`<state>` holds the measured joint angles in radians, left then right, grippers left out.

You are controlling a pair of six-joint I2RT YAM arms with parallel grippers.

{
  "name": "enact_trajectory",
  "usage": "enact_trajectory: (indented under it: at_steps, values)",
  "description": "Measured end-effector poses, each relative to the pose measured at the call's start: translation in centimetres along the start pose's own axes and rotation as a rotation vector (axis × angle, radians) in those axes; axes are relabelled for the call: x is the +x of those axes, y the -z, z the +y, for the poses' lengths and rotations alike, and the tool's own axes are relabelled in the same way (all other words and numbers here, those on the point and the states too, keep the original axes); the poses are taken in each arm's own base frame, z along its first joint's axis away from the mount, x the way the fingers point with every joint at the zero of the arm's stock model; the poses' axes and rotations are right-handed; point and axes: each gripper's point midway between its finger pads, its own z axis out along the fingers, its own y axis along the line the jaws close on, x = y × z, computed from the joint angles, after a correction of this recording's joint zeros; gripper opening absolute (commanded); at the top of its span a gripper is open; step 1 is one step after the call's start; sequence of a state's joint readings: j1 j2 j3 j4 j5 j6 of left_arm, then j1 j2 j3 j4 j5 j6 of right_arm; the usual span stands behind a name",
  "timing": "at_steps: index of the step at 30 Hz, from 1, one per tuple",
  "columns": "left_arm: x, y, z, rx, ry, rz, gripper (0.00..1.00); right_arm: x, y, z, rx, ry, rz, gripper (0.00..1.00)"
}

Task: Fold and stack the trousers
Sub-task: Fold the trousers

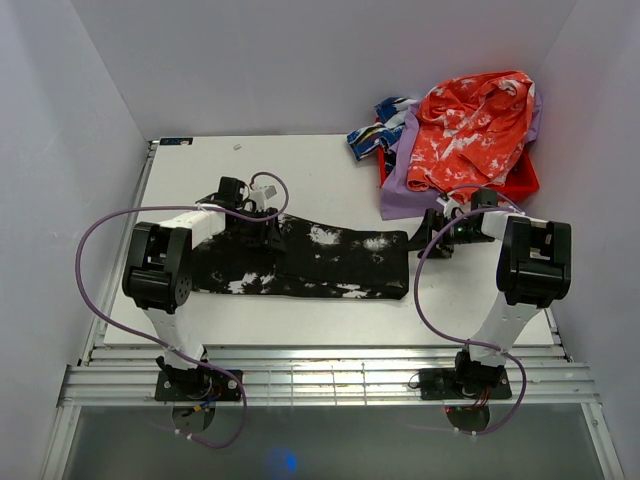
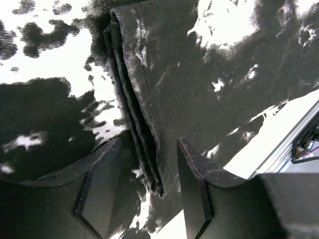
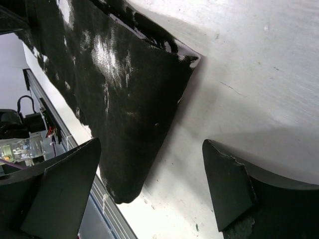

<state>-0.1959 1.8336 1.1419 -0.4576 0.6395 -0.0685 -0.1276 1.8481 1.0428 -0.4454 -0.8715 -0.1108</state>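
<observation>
The left gripper (image 2: 149,147) has its fingers apart, and a thick folded edge of the black-and-white trousers (image 2: 209,74) runs up between them. The right gripper (image 3: 152,147) is also spread wide. The trousers' end lies beneath it towards one finger, with bare table (image 3: 259,74) under the other. Just beyond it sits a heap of bright clothes (image 1: 465,130).

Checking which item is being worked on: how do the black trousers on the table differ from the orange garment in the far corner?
The black trousers lie spread flat in a long strip on the table; the orange garment sits crumpled atop a clothes pile. The trousers are black with white blotches, the garment orange-red with white. The left gripper and right gripper are at the trousers, neither at the garment. Both are mottled fabric.
</observation>
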Motion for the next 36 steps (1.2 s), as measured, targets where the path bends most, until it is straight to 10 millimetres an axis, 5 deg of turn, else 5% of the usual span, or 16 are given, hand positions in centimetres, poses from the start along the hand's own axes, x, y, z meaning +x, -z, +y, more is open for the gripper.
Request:
enact_trajectory:
  at_steps: [6, 10, 16, 26, 36]
  values:
    - [1.0, -1.3, 0.2, 0.027, 0.056, 0.039, 0.46, 0.2, -0.6, 0.5, -0.033, -0.004, 0.004, 0.83]
    - [1.2, -1.3, -0.2, 0.051, 0.074, 0.045, 0.22, 0.3, -0.8, 0.5, -0.035, -0.008, 0.007, 0.81]
    - [1.1, -0.6, -1.4, 0.087, 0.083, 0.048, 0.00, 0.3, -0.8, 0.5, -0.042, -0.013, 0.007, 0.81]
    - [1.0, 1.6, -4.3, 0.155, 0.097, 0.045, 0.00, 0.3, -0.9, 0.6, -0.046, -0.014, 0.007, 0.83]
    - [4.2, 1.1, -2.9, 0.093, 0.161, 0.120, 0.00, 0.3, -0.9, 0.6, -0.050, -0.014, 0.007, 0.83]
